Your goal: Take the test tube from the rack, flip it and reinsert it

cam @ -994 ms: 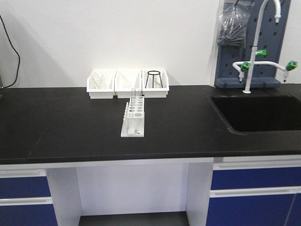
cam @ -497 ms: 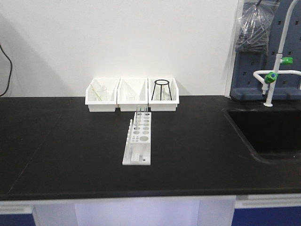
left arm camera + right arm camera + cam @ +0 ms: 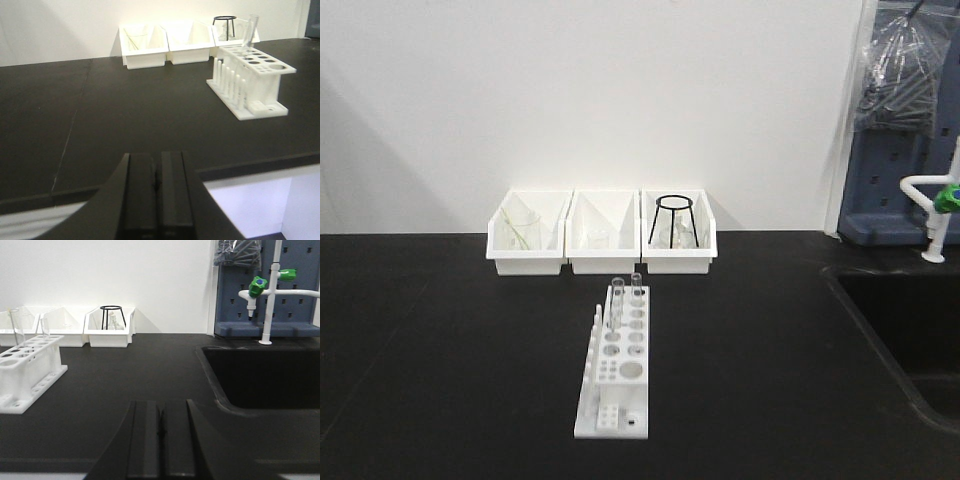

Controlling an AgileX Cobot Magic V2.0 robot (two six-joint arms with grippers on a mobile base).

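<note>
as each wrist camera shows only its own fingers, the arm poses are read from those views alone.

left gripper [image 3: 158, 192]: both dark fingers are pressed flat together with no gap. it holds nothing and touches nothing. it sits low, just in front of the near edge of the black countertop [image 3: 440, 330], level and pointing toward the back wall.

right gripper [image 3: 161, 432]: the same, fingers closed face to face and empty. it is level at the near edge and aimed across the bench.

the rack [image 3: 615, 365] stands on the countertop beyond both grippers and well apart from them. it lies to the right in the left wrist view and to the left in the right wrist view, so between the two arms. its long axis runs near to far. a row of short upright pegs [image 3: 592, 350] lines its left side, with round holes across the top.

two clear test tubes [image 3: 617, 298] stand upright side by side in the holes at the rack's far end. i cannot tell which end of either tube is up.

behind the rack, three white bins [image 3: 602, 262] sit in a row against the wall, touching one another. the left bin holds clear glassware [image 3: 523, 228]. the right bin holds a black wire tripod stand [image 3: 675, 212].

far right: a black sink [image 3: 260, 375] is set into the bench. behind it are a white faucet [image 3: 267, 295] with green handles, a blue pegboard [image 3: 297, 310], and a clear bag [image 3: 910, 75] hung on the board.
</note>
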